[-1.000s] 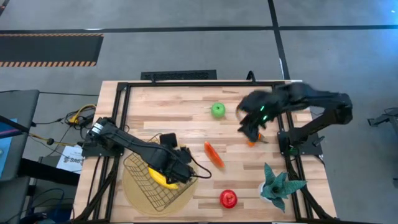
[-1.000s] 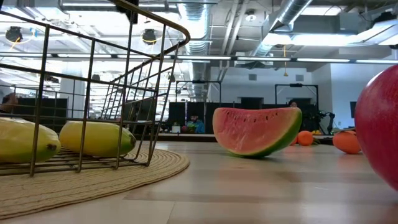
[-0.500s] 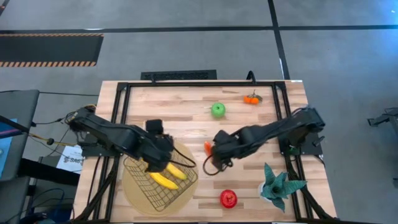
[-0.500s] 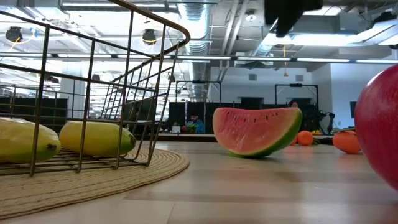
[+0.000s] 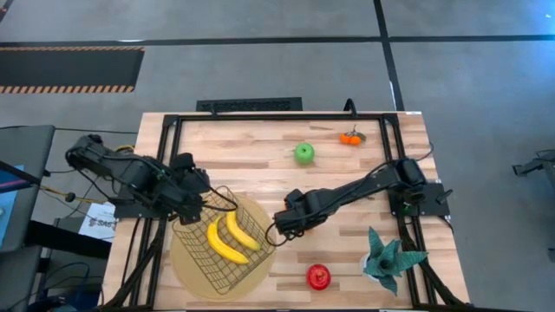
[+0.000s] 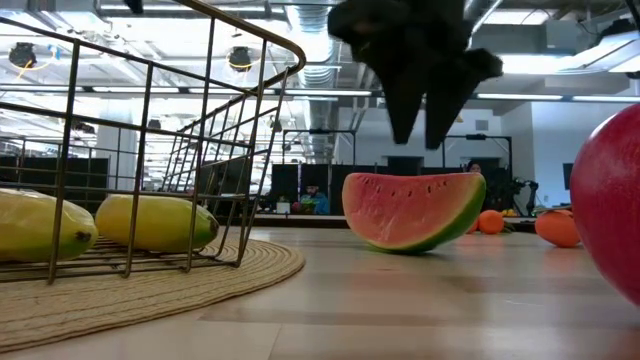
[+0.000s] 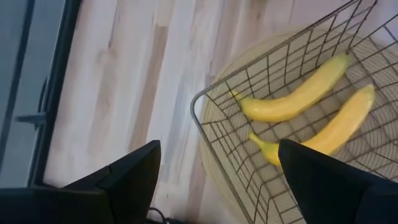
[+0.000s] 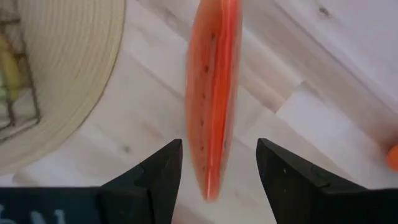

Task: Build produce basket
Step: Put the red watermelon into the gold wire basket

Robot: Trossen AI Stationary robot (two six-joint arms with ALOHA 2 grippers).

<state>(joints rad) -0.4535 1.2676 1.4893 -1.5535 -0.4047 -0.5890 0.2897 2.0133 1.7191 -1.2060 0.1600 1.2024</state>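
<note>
The dark wire basket [image 5: 224,253] stands on a round tan disc, and two yellow bananas [image 5: 230,241] lie in it. My left gripper [image 5: 192,191] is open just past the basket's far left corner; its wrist view shows the bananas [image 7: 298,102] behind the wire. My right gripper [image 6: 422,120] is open and hovers above the red-orange wedge slice [image 6: 412,211], which rests on its rind. In the wrist view its fingers stand on either side of the wedge [image 8: 211,106] without touching. The green apple [image 5: 303,153], leafy oranges [image 5: 350,137] and red fruit [image 5: 318,276] lie on the table.
The teal spiky plant [image 5: 388,256] stands at the near right corner. The tan disc [image 6: 150,290] spreads under the basket toward the wedge. The red fruit [image 6: 610,215] sits near the low camera, and the oranges [image 6: 490,221] lie far behind. A black frame rims the table.
My left gripper has drawn back from over the basket toward the table's left and far edges; both bananas stay in the basket. My right arm has swung from the far right side toward the wedge and come down over it. The wedge has not moved.
</note>
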